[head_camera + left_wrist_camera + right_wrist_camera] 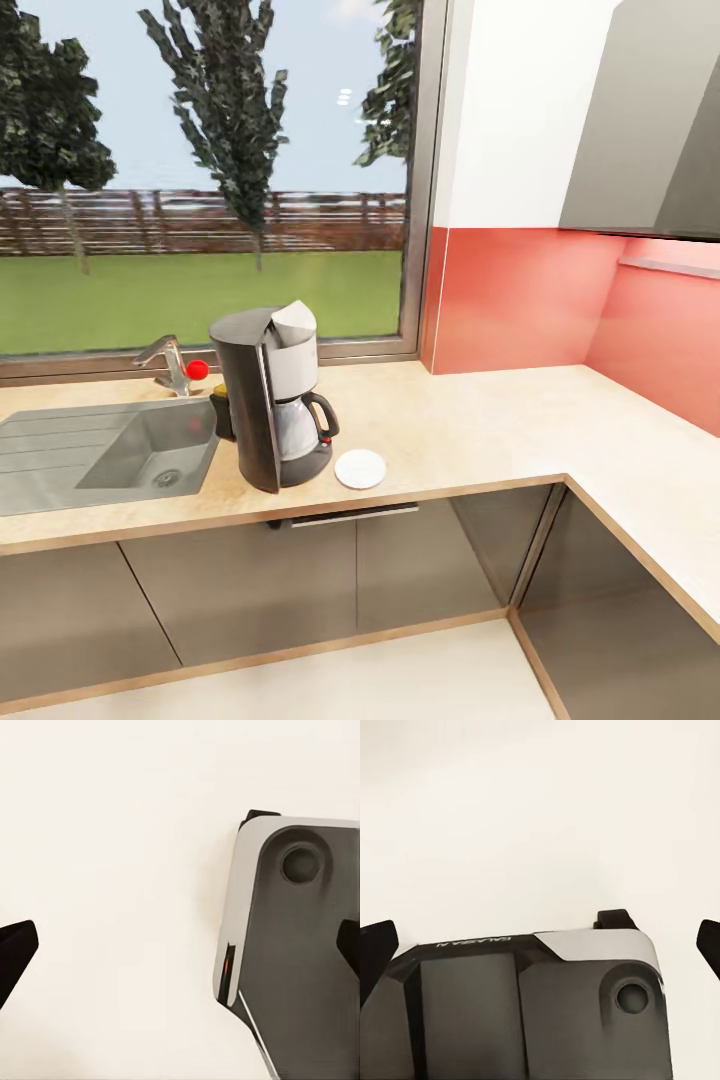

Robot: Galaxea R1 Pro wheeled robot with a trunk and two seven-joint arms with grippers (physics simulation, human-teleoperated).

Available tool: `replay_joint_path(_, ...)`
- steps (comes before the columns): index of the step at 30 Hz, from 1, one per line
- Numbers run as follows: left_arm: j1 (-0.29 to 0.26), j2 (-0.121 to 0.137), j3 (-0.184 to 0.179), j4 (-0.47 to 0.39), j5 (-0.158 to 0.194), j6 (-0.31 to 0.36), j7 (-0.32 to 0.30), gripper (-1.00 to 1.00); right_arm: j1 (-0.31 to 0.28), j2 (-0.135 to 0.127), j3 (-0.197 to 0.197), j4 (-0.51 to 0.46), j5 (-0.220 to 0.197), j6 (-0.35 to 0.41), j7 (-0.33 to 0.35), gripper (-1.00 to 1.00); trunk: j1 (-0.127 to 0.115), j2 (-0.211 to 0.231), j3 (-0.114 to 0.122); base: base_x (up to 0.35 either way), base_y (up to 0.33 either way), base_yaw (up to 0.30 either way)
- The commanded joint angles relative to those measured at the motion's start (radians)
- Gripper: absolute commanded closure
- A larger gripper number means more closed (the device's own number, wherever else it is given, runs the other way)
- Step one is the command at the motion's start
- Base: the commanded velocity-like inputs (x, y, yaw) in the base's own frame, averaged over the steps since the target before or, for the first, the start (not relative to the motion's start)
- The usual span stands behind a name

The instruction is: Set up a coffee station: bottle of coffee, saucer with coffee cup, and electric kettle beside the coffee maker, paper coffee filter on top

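While both arms hang low with their wrist cameras looking down at pale floor and the robot's own grey base, the left gripper [180, 952] has its two dark fingertips showing far apart at the frame edges with nothing between them, so it is spread and empty; the right gripper [540, 945] reads the same way, tips wide, carrying nothing.

Outward from there, the head view takes in the kitchen countertop [480, 430] ahead. On it the coffee maker [272, 400] stands upright just right of the sink [120, 450], its carafe handle turned to the right. The saucer [360, 468] lies flat just beside the machine's right foot, bare, no cup on it. Tucked behind the machine's left side, the bottle of coffee [220, 405] peeks out, only its yellow cap and a dark shoulder visible. A tap [170, 365] with a red knob stands behind the sink.

Judging by what remains, cup and kettle are to be fetched. The saucer sits right of the machine, so the right arm looks better placed to set the cup down there.
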Motion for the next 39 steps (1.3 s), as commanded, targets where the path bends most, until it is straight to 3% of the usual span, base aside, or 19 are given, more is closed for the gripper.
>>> replay_joint_path(1,-0.001,-0.001,-0.007,0.003,0.01,-0.003,-0.008,-1.0,-0.001,-0.001,0.008,0.0,-0.008,-0.001,-0.005,-1.0,0.0,-0.001,-0.001,0.0,0.0,-0.015)
replay_joint_path(4,-0.001,-0.009,-0.007,-0.012,0.011,0.0,-0.007,-1.0,-0.001,-0.026,0.009,0.001,-0.006,0.002,-0.003,-1.0,0.0,-0.001,-0.001,0.0,0.0,0.114)
replay_joint_path(12,-0.001,-0.011,-0.009,-0.012,0.011,-0.001,-0.007,-1.0,0.007,-0.029,0.009,0.003,-0.005,0.001,-0.002,-1.0,0.0,-0.001,0.0,-0.035,0.039,0.262)
replay_joint_path(22,-0.002,-0.012,-0.002,-0.012,0.015,0.004,-0.005,-1.0,0.027,-0.032,0.009,0.003,-0.003,-0.001,-0.002,-1.0,0.0,-0.001,0.011,-0.105,0.263,0.198)
replay_joint_path(27,-0.002,-0.011,0.035,-0.012,0.014,0.005,-0.004,-1.0,0.037,-0.033,0.009,0.003,-0.002,-0.002,-0.002,-1.0,0.0,-0.001,0.017,-0.012,0.313,0.133)
replay_joint_path(32,-0.003,0.005,0.125,-0.009,0.012,0.008,0.004,-1.0,0.045,-0.034,0.01,0.003,0.001,-0.001,-0.001,-1.0,0.0,-0.001,0.024,0.001,0.334,0.127)
replay_joint_path(33,-0.005,0.007,0.146,-0.009,0.01,0.011,0.05,-1.0,0.05,-0.05,0.011,0.003,0.042,-0.002,0.005,-1.0,0.0,-0.001,0.026,0.099,0.338,0.127)
replay_joint_path(39,-0.005,0.003,0.15,-0.009,0.012,0.003,0.064,-1.0,0.067,-0.056,0.011,0.003,0.071,-0.003,0.027,-1.0,0.0,-0.001,0.034,0.089,0.338,0.143)
